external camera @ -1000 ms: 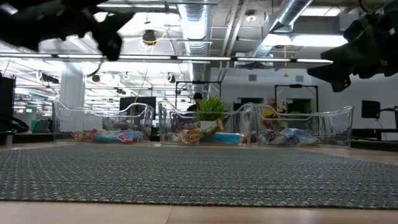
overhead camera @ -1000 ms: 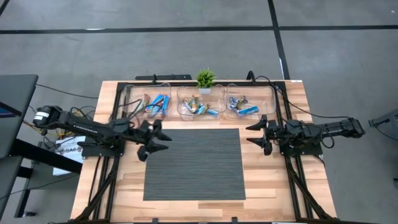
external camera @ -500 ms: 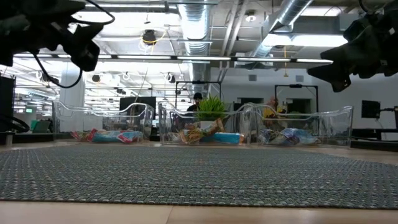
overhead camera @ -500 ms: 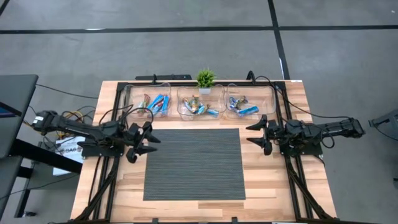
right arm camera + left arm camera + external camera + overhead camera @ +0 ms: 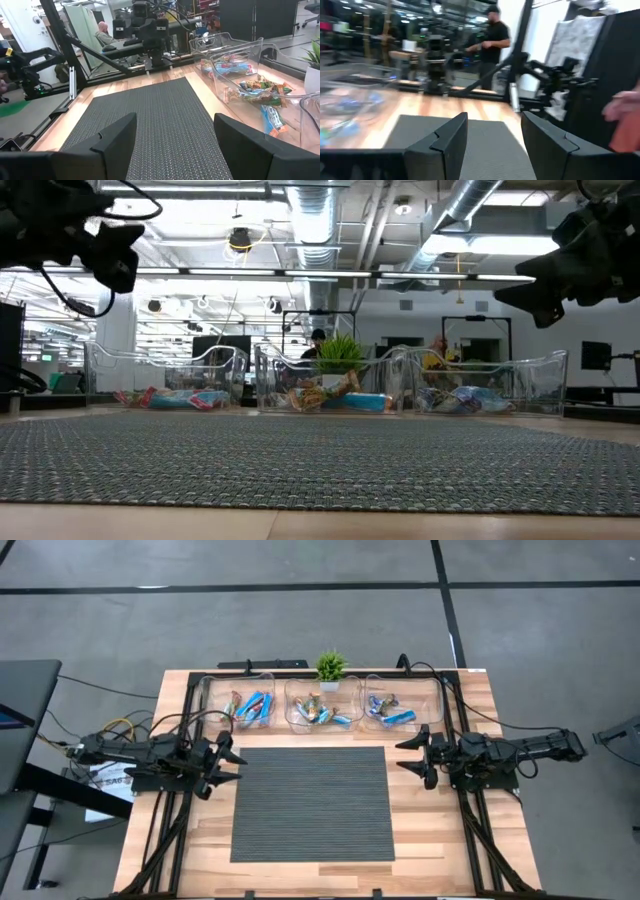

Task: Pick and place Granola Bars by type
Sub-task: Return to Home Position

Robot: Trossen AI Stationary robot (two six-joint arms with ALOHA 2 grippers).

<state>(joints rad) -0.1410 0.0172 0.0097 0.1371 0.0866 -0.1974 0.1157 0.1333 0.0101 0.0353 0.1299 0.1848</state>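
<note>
Overhead: left gripper hangs just beside mat's left edge, fingers spread, holding nothing; right gripper same at mat's right edge. Granola Bars lie in three clear bins at table back. Low view: bars behind bin walls. Wrist views: both jaws apart.

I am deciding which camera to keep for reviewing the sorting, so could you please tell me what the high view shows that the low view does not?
Only the high view shows the whole wooden table, the grey floor around it, and how the arms lie: the left gripper by the mat's left edge, the right gripper by its right edge. Only the low view shows what lies beyond the table: ceiling ducts and a person past the clear bins. Both show the mat, the three clear bins holding granola bars, and the small plant.
</note>
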